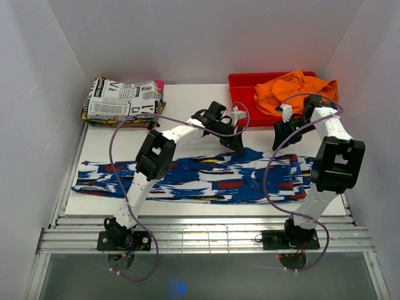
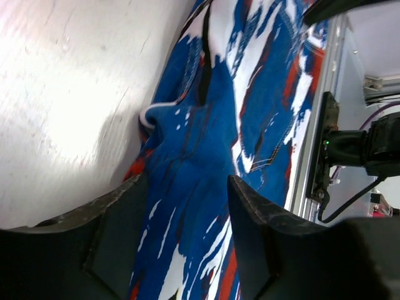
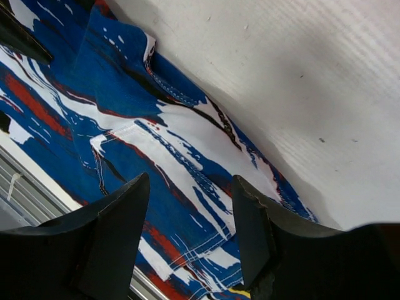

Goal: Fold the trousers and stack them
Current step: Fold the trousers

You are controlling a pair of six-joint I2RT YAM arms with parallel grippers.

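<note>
Evidently left gripper [image 2: 185,187] and right gripper [image 3: 190,184] both gape over soft, flat, brush-streaked trousers [image 1: 200,176].

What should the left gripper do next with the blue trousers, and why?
Probably close the left gripper on the far edge of the trousers. Its jaws stand open over the cloth right at that edge, and the trousers lie flat and folded in half lengthwise, so another fold needs a grip first.

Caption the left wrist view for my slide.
Left gripper, jaws apart, poised over the far edge of the blue streaked trousers beside the white table.
</note>
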